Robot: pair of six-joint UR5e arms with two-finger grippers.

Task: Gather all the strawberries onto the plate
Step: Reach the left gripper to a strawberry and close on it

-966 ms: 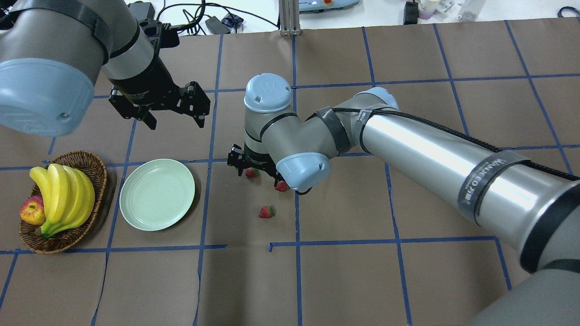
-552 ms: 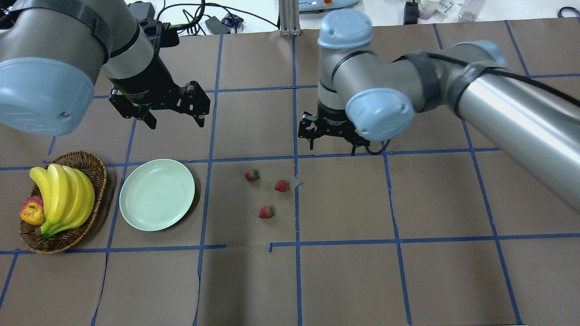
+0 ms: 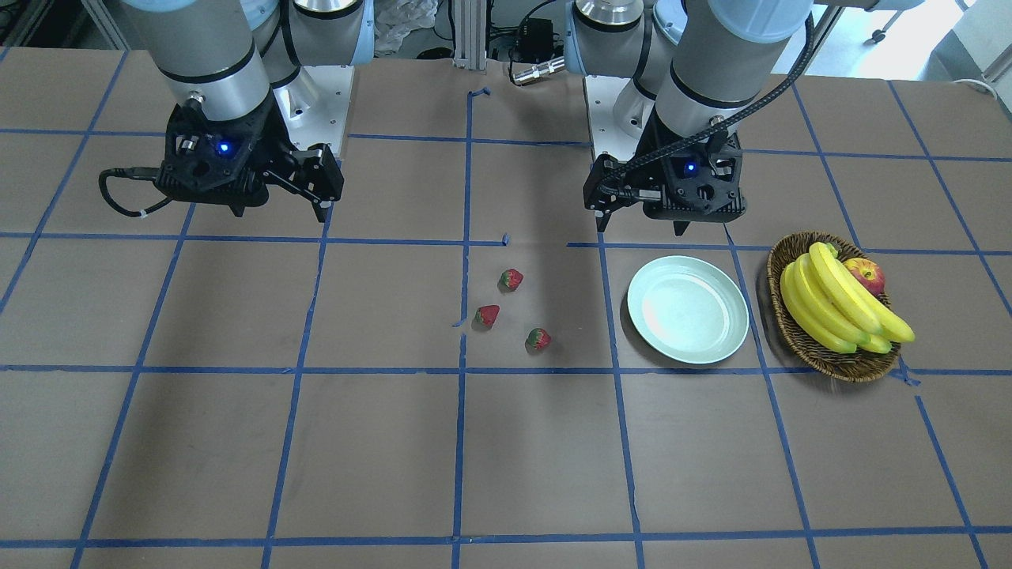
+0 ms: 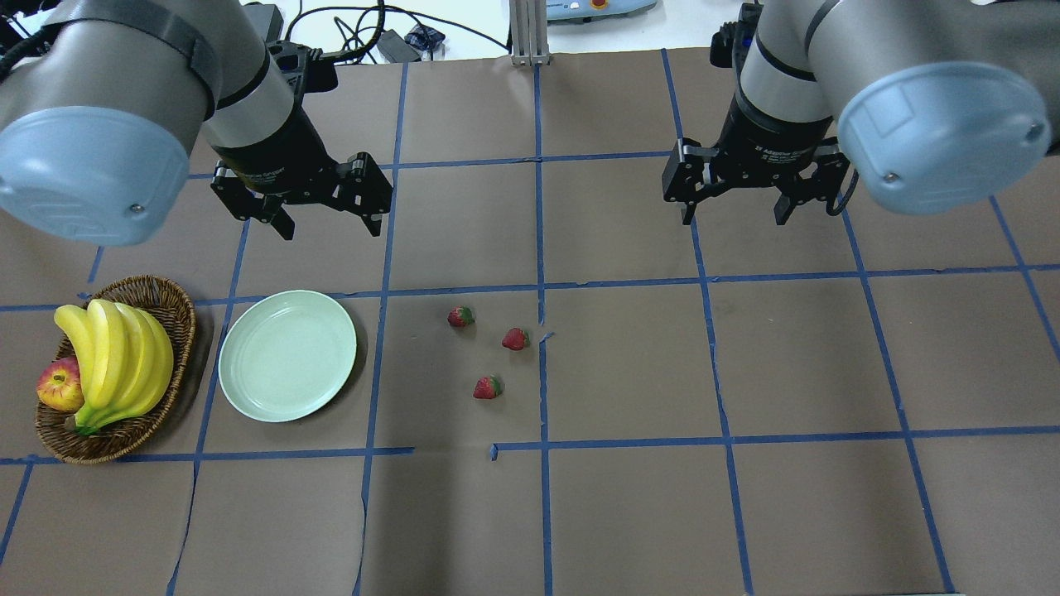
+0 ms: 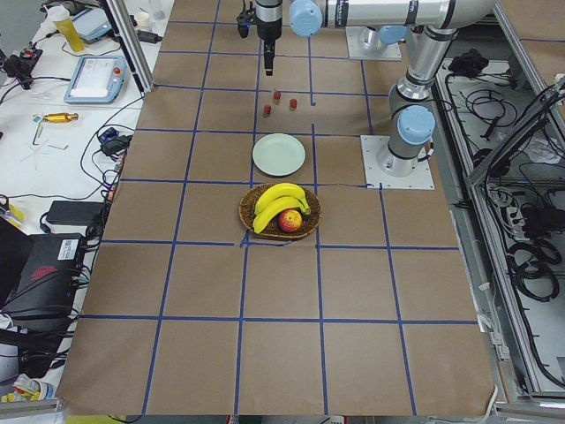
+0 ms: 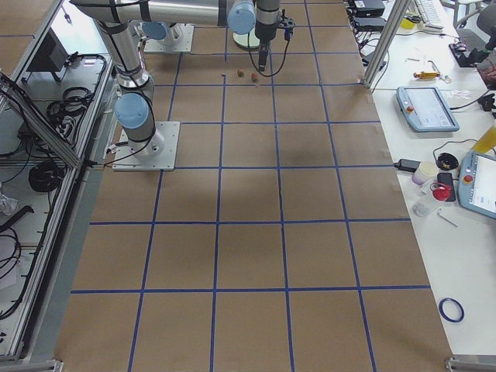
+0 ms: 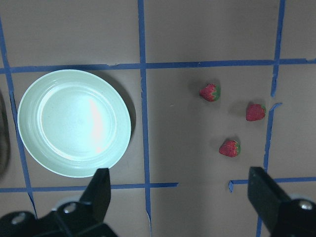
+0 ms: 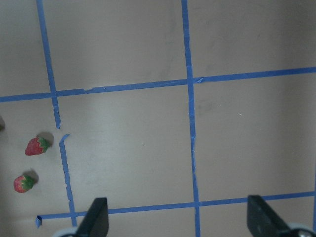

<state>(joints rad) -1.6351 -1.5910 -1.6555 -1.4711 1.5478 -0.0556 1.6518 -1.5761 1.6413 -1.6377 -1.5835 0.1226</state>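
Status: you have three tiny red green-capped strawberries (image 4: 515,338) lying outside the round pale mint-green plate (image 4: 287,356) | left gripper (image 4: 330,223) spread, holding nothing | right gripper (image 4: 735,211) spread, holding nothing

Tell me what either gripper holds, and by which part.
Nothing: left gripper and right gripper are open and empty; all three strawberries lie on the table.

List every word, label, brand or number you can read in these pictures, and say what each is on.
No text can be read for certain.
White print on the black body of the left gripper: too blurred to read.
White print on the black body of the right gripper: too blurred to read.
The plate, strawberries and basket: no writing shows.
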